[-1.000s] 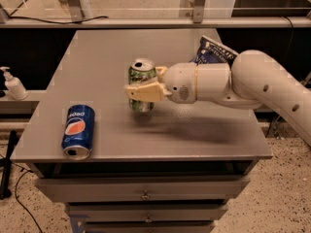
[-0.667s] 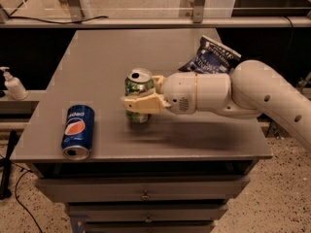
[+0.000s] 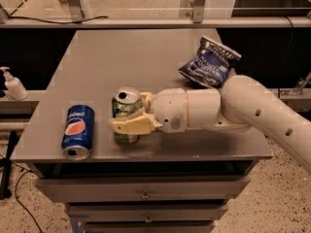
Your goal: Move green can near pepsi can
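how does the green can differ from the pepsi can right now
The green can stands upright; the pepsi can lies on its side. The green can is clamped in the gripper; the pepsi can lies free. Green can: green body; pepsi can: dark blue with a round logo. Both are soda cans on the table.

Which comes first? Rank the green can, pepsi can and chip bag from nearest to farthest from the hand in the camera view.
The hand is at the table's front middle.
1. Green can, held in the hand.
2. Pepsi can, lying at picture left, front edge.
3. Chip bag, back right.
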